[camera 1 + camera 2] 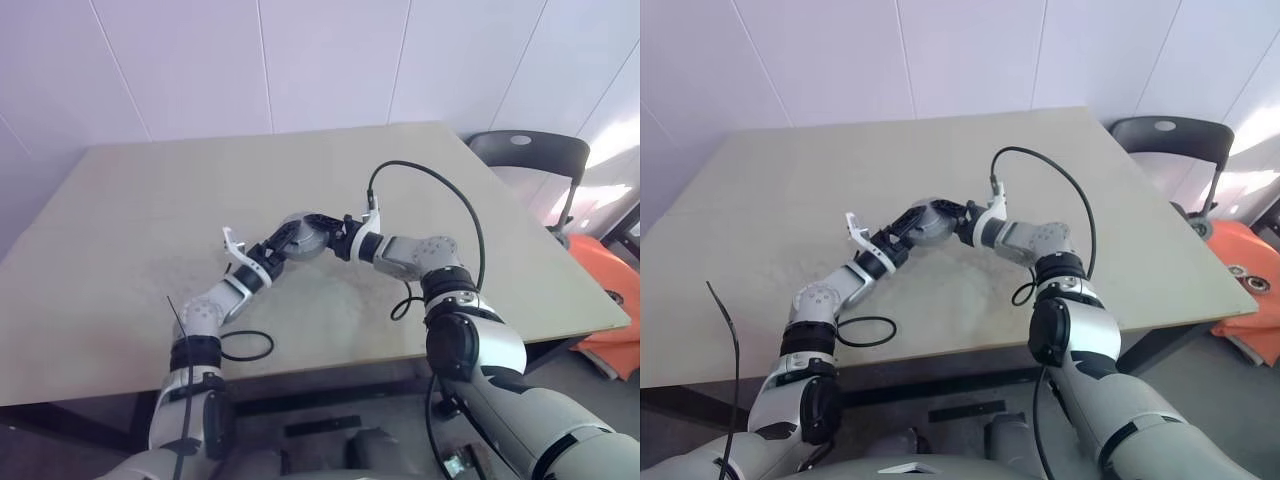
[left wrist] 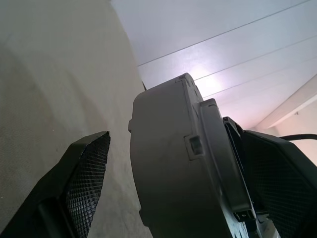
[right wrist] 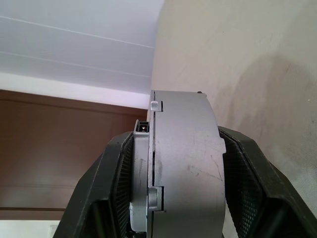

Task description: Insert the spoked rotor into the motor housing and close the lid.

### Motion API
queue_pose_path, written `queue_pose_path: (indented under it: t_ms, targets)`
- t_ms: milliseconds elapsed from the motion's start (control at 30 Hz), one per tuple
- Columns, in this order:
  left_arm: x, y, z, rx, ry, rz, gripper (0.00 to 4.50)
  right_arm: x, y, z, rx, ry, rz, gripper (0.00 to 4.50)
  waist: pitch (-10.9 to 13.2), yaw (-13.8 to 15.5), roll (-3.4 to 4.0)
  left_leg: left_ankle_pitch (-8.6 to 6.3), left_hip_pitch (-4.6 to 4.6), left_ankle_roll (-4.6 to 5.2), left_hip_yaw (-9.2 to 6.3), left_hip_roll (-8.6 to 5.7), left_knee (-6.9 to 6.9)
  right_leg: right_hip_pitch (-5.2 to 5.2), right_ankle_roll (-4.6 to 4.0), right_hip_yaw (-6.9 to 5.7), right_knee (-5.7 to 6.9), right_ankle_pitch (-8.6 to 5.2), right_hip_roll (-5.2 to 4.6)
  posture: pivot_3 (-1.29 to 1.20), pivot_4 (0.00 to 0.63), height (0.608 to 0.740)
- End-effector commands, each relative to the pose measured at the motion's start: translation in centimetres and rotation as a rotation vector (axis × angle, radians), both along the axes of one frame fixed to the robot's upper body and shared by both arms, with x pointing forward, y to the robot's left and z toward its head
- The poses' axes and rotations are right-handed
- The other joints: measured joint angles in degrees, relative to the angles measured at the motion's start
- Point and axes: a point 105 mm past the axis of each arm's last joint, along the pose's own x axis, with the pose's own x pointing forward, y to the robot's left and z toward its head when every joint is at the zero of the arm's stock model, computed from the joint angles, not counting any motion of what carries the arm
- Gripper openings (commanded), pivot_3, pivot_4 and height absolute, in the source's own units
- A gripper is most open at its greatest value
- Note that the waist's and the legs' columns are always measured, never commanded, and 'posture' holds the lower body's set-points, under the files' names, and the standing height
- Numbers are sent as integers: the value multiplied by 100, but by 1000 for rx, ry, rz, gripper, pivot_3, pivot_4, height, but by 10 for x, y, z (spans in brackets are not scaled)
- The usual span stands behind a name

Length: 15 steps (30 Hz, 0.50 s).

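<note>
Two grippers meet above the middle of the table (image 1: 120,220). The right gripper (image 3: 171,163) clamps its fingers on both flat faces of the closed grey motor housing (image 1: 303,238), lid (image 3: 143,173) seated, holding it on edge. The left gripper (image 2: 173,198) straddles it, fingers wide. Beyond, a chair (image 1: 525,160) stands at the far right corner.

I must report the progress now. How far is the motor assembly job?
Done, it seems: the lid sits on the motor housing, one closed unit, so the rotor should be inside, though hidden. In hand: the right gripper clamps this unit above the table; the left gripper straddles it, open. Left: perhaps setting it down.
</note>
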Motion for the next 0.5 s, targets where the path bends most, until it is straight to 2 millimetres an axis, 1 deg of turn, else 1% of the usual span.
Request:
queue_pose_path:
  t_ms: [33, 133, 233, 367, 433, 500]
  targets:
    - [5, -1, 12, 17, -43, -6, 3928, 8, -2, 28, 44, -94, -12, 2215, 0, 0, 0, 0, 0, 0, 0, 0, 0, 0, 0, 0, 0, 0, 0, 0, 0, 740]
    - [2, -4, 12, 21, -44, -29, 2967, 8, -2, 28, 43, -93, -13, 2215, 0, 0, 0, 0, 0, 0, 0, 0, 0, 0, 0, 0, 0, 0, 0, 0, 0, 740]
    - [2, -4, 12, 17, -45, -29, 2967, 7, -2, 27, 44, -93, -12, 2215, 0, -3, 0, 0, 0, 0, 0, 0, 0, 0, 0, 0, 0, 0, 0, 0, 0, 740]
    - [1, -3, 18, -7, -66, -28, 2967, 7, -2, 29, 67, -92, -9, 2215, 0, 0, 0, 0, 0, 0, 0, 1, 0, 0, 0, 0, 0, 0, 0, 0, 0, 740]
    - [1, -2, 21, -19, -77, -27, 2655, 7, -2, 29, 72, -90, -7, 2215, 0, -1, 0, 0, 0, 0, 0, 1, 0, 0, 0, 0, 1, 0, 0, 0, 0, 740]
    - [0, -1, 24, -31, -85, -30, 2518, 6, -1, 29, 71, -88, -6, 2215, 0, -1, 0, 0, 0, 0, 0, 1, 0, 0, 0, 0, 0, 0, 0, 0, 0, 740]
